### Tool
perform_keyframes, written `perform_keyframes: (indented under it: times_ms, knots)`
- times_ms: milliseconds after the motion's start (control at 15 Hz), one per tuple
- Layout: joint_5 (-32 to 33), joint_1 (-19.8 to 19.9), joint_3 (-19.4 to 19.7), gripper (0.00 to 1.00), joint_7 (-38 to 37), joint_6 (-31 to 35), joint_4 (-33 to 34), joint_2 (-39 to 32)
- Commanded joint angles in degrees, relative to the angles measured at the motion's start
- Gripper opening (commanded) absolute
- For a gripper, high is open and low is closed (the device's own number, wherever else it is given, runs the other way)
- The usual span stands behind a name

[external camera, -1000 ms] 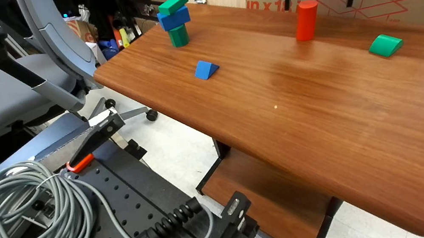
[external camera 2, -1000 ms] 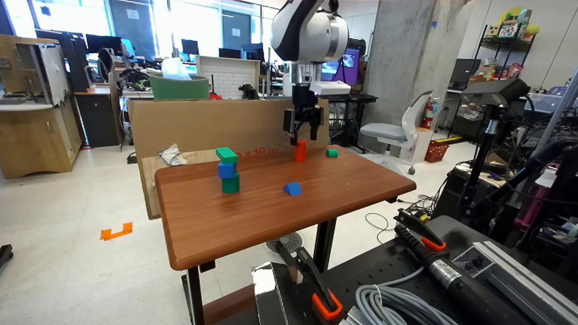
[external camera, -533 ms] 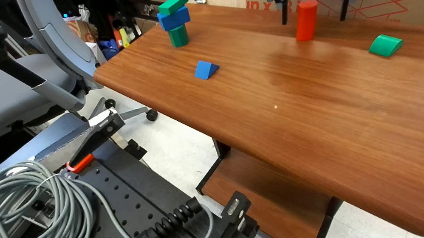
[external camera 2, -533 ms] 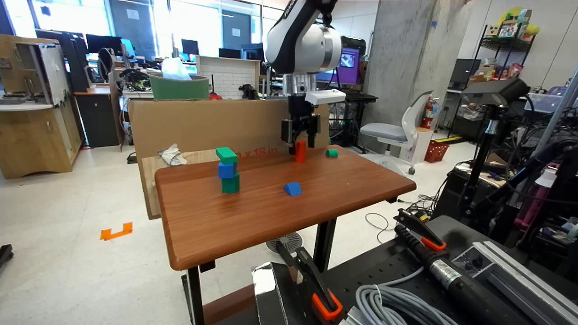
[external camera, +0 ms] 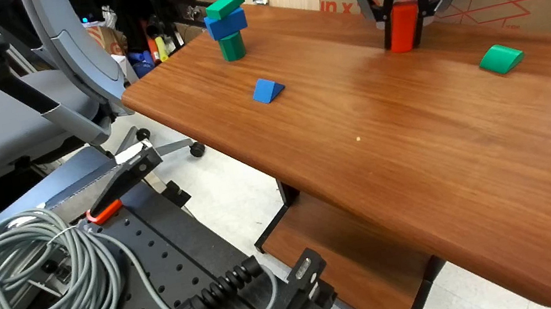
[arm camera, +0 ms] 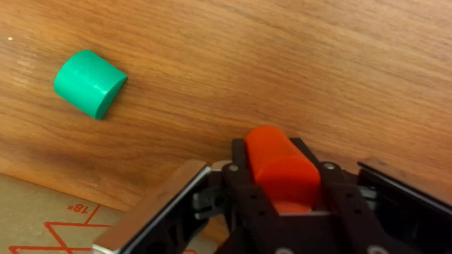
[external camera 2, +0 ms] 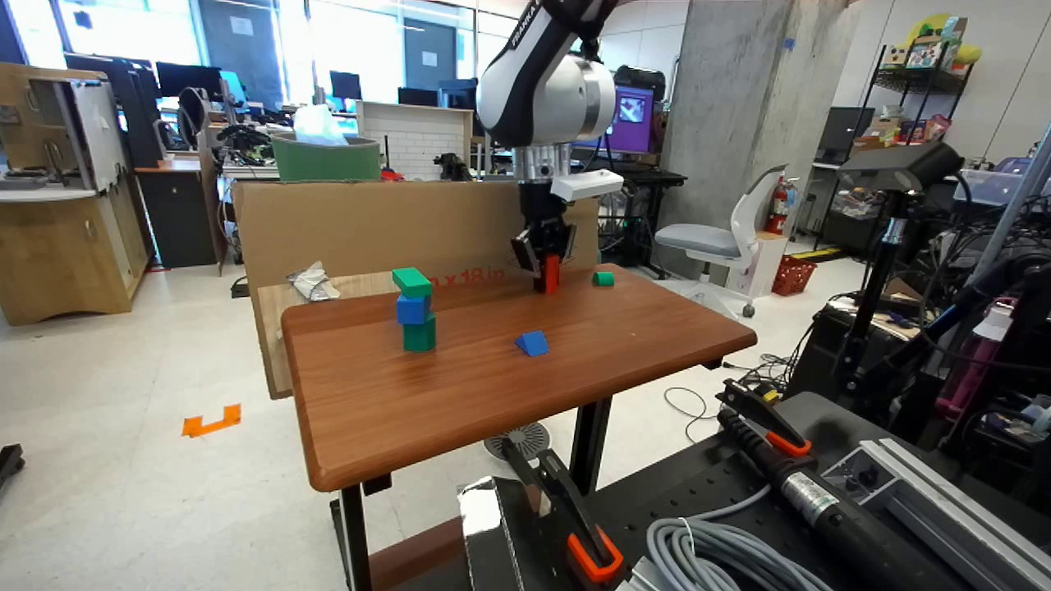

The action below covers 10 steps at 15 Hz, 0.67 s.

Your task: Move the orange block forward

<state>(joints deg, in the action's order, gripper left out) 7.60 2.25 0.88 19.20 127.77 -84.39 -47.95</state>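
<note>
Brown cardboard printed in red (external camera 2: 353, 222) was seen, in both exterior views, behind a smooth orange-red cylinder (external camera: 403, 27), which was apparently stood upright near the edge of a brown wood-grain table (external camera: 450, 159). By the black two-fingered gripper (external camera: 403, 47) the cylinder was clasped, one dark finger (arm camera: 238, 150) being set against each side. The grasp was judged made, the forward move not yet begun. If the squeeze were off-centre, the round sides could be let slip or twisted between the fingers; if the cylinder were dragged rather than lifted, its base could be caught and tipped. Six blocks were counted. Besides the one cylinder, one green half-round block (external camera: 501, 59) was found apart from it on one side; towards its opposite side were noted one blue wedge (external camera: 267, 90) and, farther from the cylinder, three piled up: an upright green block (external camera: 233, 48), a blue rectangular block (external camera: 227, 24) and, on top, a flat green bar (external camera: 225, 5).
</note>
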Motion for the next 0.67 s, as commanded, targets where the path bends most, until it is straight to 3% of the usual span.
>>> perform_keyframes:
  times_ms: [0,600]
  knots:
    - [-0.74,1.57,-1.39,0.1,0.35,0.36,-2.56,3.48]
    - [0.0,5.72,-0.57,0.1,5.17,-1.45,-14.02,12.46]
